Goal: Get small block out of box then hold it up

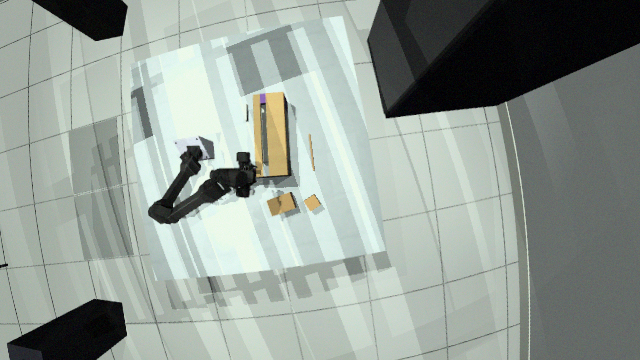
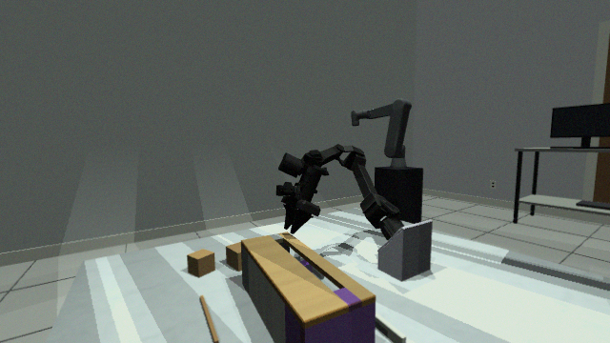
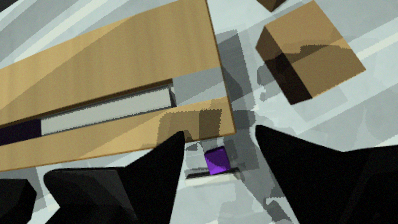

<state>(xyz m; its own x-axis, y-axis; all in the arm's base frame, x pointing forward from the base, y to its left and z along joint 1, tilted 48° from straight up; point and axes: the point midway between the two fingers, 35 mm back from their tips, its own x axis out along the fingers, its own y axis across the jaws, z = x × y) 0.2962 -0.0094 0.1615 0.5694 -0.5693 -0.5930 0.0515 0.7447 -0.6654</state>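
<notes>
The small purple block (image 3: 217, 160) lies on the table outside the box, just off its near-end front corner and against a low pale strip (image 3: 212, 180). It is hidden by the arm in the top view and by the box in the exterior view. The long wooden-topped box (image 1: 277, 125) (image 2: 272, 273) (image 3: 150, 45) stands upright, with a slot in its top. My gripper (image 1: 255, 172) (image 2: 290, 230) (image 3: 219, 133) is open and empty, pointing down above the table beside that corner. In the wrist view the block shows between the fingers, below them.
A larger wooden block (image 1: 281, 204) (image 2: 233, 256) (image 3: 315, 55) and a smaller wooden cube (image 1: 312, 202) (image 2: 200, 263) stand past the box's near end. A thin wooden stick (image 1: 311, 152) (image 2: 209, 318) lies behind the box. A thin dark-edged bar (image 1: 247, 113) (image 2: 391, 330) lies in front.
</notes>
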